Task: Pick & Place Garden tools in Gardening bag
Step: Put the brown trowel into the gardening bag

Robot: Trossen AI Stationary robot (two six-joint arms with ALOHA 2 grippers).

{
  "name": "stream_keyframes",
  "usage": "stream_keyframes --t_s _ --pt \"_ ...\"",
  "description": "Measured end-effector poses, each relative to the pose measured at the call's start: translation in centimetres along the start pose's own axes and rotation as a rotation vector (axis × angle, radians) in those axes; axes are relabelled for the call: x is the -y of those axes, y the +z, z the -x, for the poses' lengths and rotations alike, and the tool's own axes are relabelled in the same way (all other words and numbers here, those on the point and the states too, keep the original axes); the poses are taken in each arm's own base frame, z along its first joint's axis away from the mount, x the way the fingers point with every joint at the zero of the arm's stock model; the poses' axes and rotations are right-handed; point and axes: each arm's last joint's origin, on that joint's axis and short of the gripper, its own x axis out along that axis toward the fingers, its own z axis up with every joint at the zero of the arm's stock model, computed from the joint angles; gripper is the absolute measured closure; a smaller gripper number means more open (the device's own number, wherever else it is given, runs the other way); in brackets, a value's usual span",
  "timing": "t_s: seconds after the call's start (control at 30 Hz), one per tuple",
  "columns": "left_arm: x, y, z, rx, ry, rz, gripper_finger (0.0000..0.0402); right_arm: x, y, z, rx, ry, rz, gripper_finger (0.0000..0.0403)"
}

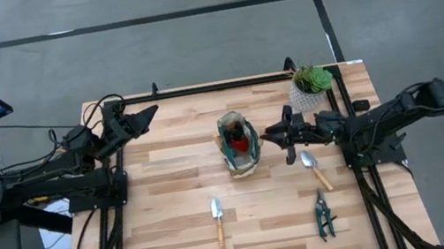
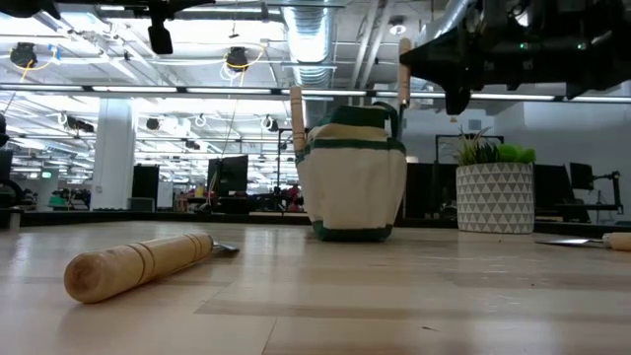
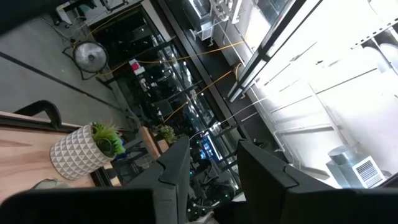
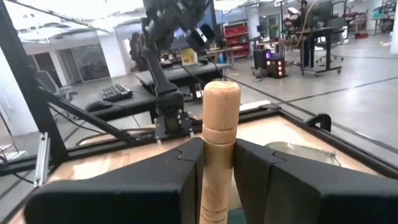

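The beige gardening bag (image 1: 239,144) with green trim stands upright mid-table, also in the low view (image 2: 352,182), with something red inside (image 1: 241,145). Two wooden handles stick up out of it (image 2: 296,113) (image 2: 403,74). My right gripper (image 1: 267,136) is at the bag's right side, shut on the right-hand handle (image 4: 221,106). One trowel (image 1: 218,222) lies flat near the front, another (image 1: 314,170) lies right of the bag, and green-handled shears (image 1: 323,214) lie at the front right. My left gripper (image 1: 151,112) is open and empty, raised at the far left. My right gripper pinches the trowel's wooden handle a little below its rounded free end (image 4: 219,155) between its two fingers (image 4: 186,162). The fingers come level from the table's right side and lie across the handle. The handle stands upright, and its lower part goes down into the bag.
A green plant in a white patterned pot (image 1: 310,88) stands at the far right corner, close behind my right arm. Bare wooden tabletop (image 1: 169,186) lies left of the bag. A black frame edges the table.
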Motion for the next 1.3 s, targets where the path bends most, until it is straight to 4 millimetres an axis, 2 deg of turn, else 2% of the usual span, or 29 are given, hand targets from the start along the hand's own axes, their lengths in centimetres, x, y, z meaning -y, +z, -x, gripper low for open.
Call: stream_keyframes --t_s 0.5,0.63,0.8,1.0,1.13,1.3 --pt "-0.1 -0.1 -0.2 -0.009 0.008 -0.036 0.0300 0.3 -2.4 -0.8 -0.124 -0.019 0.000 0.0335" --pt "-0.4 -0.5 -0.5 -0.053 0.012 -0.102 0.0300 0.3 -2.6 -0.7 -0.157 -0.021 0.005 0.0305" --pt "-1.0 -1.3 -1.2 -0.139 0.013 -0.145 0.0296 0.2 -2.6 -0.7 -0.167 0.023 0.001 0.0234" --pt "-1.8 -3.3 -2.1 -0.322 -0.002 -0.143 0.0260 -0.5 -1.7 -1.9 -0.224 0.046 -0.046 0.0147" --pt "-2.0 -5.3 -2.3 -0.483 -0.036 -0.126 0.0240 -1.4 -0.5 -3.2 -0.318 0.060 -0.029 0.0135" --pt "-1.9 -8.6 -1.9 -0.648 -0.042 -0.111 0.0243 -2.7 1.7 -4.5 -0.469 0.069 0.006 0.0133"
